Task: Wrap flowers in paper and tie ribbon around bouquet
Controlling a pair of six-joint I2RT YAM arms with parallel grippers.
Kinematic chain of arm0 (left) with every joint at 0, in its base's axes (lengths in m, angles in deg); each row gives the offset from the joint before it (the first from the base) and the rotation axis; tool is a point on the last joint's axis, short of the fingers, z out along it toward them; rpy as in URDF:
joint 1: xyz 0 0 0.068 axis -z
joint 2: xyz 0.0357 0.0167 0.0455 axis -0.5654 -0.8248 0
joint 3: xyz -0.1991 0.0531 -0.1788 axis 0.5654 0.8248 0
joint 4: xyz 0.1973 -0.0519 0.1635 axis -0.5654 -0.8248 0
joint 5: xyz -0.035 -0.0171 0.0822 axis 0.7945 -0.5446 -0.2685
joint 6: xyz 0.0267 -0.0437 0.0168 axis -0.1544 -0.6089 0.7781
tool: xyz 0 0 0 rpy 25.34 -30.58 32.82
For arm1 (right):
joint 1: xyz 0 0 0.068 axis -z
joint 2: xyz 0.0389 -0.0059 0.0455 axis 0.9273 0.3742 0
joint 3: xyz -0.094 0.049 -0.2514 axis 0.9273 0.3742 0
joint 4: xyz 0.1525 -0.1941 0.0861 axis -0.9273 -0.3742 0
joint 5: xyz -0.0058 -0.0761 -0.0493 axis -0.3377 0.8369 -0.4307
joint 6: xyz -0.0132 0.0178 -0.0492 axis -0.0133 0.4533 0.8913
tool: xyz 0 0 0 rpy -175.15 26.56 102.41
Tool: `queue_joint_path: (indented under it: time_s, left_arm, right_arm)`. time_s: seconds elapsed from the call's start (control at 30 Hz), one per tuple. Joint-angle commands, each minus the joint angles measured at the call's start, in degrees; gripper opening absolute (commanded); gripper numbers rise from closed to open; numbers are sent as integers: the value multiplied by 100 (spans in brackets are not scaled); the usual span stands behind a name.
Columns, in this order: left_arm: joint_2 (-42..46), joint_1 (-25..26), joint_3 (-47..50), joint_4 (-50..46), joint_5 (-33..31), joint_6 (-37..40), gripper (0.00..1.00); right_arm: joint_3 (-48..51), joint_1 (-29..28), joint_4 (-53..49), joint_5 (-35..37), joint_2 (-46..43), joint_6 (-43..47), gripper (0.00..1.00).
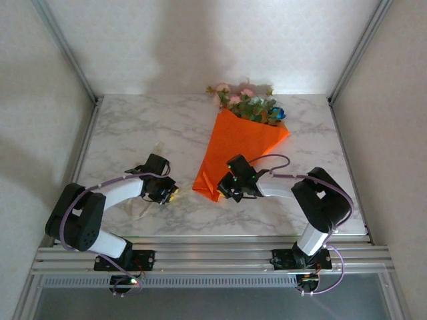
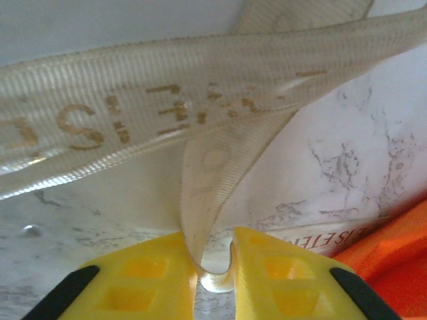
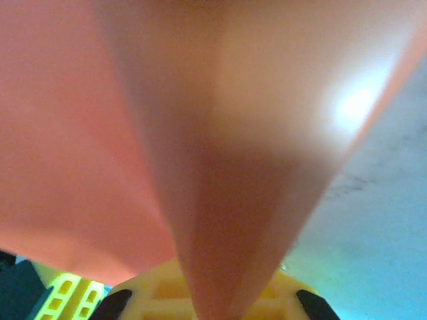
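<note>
Marble tabletop (image 1: 133,127) between white walls. Left: the left gripper (image 2: 213,270) has its yellow fingers (image 2: 143,280) drawn narrow, pinching a fold of the ribbon (image 2: 200,100), which loops upward above them. Centre: the paper (image 1: 237,143) lies rolled as a cone, with the flowers (image 1: 248,103) at its far, wide end. Right: the right gripper (image 1: 223,190) is clamped on the cone's near tip. Judged good practice is to hold the tip steady, carry the ribbon across to the cone's narrow part without slack, and pinch firmly throughout.
</note>
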State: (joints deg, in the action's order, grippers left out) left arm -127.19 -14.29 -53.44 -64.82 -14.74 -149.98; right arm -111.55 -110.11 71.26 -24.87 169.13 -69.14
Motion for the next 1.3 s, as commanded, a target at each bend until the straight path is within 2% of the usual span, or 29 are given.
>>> queue_joint_path:
  time_s: [0.0,0.1,0.13,0.2,0.4,0.53,0.8,0.97,1.07,1.27]
  left_arm:
    - [-297,16,-113,285,-278,458,15]
    - [-387,-1,-280,142,-333,969,11]
    - [-473,-1,-355,117,-292,1228,5]
    - [-710,37,-553,36,-132,1719,0]
    - [-1213,400,-930,-301,172,2492,0]
    - [-1110,740,-979,-288,218,2586,0]
    - [-1013,1529,-1080,656,463,2223,0]
    - [-769,1910,-1406,454,265,2224,0]
    - [-725,2140,-1508,627,536,2203,0]
    - [-1289,2761,-1931,934,1188,2513,0]
  right_arm:
    - [-214,69,-52,322,-102,-95,0]
    - [-409,86,-374,207,-238,-42,0]
    - [-480,95,-463,121,-266,-42,0]
    - [-601,128,-614,-21,-315,-75,0]
    - [-1011,214,-1085,-124,-496,-128,0]
    - [-1150,245,-1252,-155,-523,-104,0]
    - [-1188,253,-1219,-233,-394,-52,0]
    - [-1240,280,-1237,-261,-331,2,0]
    - [-1258,306,-1253,-271,-330,27,0]
    - [-1292,398,-1225,-335,-330,54,0]
